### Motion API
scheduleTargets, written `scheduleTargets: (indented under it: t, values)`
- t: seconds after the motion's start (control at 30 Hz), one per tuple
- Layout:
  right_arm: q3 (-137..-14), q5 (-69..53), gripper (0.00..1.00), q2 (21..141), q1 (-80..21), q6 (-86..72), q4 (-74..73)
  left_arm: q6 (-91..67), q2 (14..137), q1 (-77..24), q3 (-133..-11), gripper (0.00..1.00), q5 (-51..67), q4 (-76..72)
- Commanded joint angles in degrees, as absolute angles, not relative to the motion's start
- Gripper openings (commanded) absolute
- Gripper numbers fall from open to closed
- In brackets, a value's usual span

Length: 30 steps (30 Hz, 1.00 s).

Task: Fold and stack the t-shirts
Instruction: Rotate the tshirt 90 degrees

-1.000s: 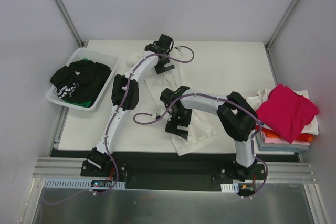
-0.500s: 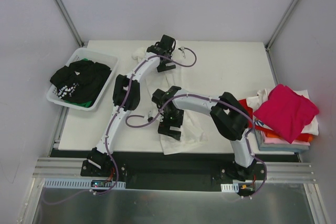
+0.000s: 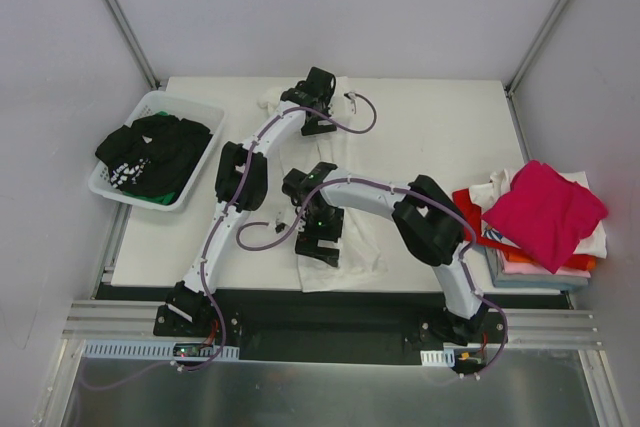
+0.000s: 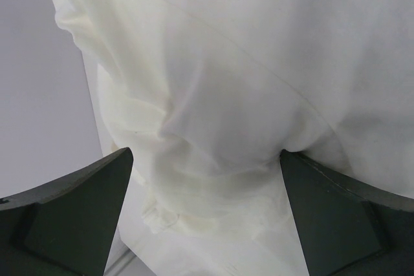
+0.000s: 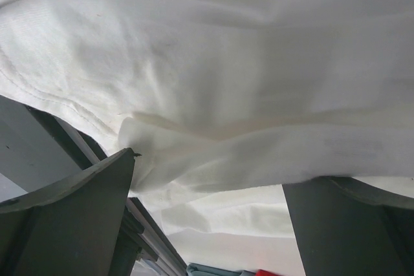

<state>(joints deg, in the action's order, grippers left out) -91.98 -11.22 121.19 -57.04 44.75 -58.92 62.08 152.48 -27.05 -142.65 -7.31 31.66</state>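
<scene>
A white t-shirt (image 3: 352, 261) lies stretched across the table middle, from the far side to the near edge. No print shows on it. My left gripper (image 3: 317, 124) is at its far end and my right gripper (image 3: 320, 247) at its near end. In the left wrist view, bunched white cloth (image 4: 213, 114) fills the space between the dark fingers (image 4: 77, 211) of the gripper (image 4: 206, 156). In the right wrist view, a taut fold (image 5: 220, 134) spans the gripper (image 5: 210, 169). Both are open on the shirt, and cloth hides their tips. A magenta t-shirt (image 3: 545, 212) tops a pile at the right.
A white plastic basket (image 3: 205, 113) at the far left holds a black t-shirt with white print (image 3: 150, 152). The right pile shows orange (image 3: 530, 265), white and red layers and overhangs the table's right edge. Grey walls and metal posts enclose the table.
My right gripper has moved left along the near side, dragging the white shirt's near end with it. My left gripper has shifted slightly farther back with the shirt's far end.
</scene>
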Motion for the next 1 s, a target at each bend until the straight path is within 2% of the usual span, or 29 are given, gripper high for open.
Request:
scheduleTargets:
  t: [0.0,0.53,0.97]
  values:
    - [-93.9,-18.3,0.96,125.4,-59.0,47.3,-54.8,64.2,152.8,-28.0,-141.6,0.99,-3.1,29.7]
    - [-99.6,-21.4,0.96,129.5,-59.9,50.6,-57.3,69.3,151.7,-29.5,-139.0,0.99,4.5,28.7]
    - [-99.7,-20.8,0.96,130.0,-59.9,52.2,-57.7,72.7,153.3,-30.8,-139.7,0.99,2.8,26.0]
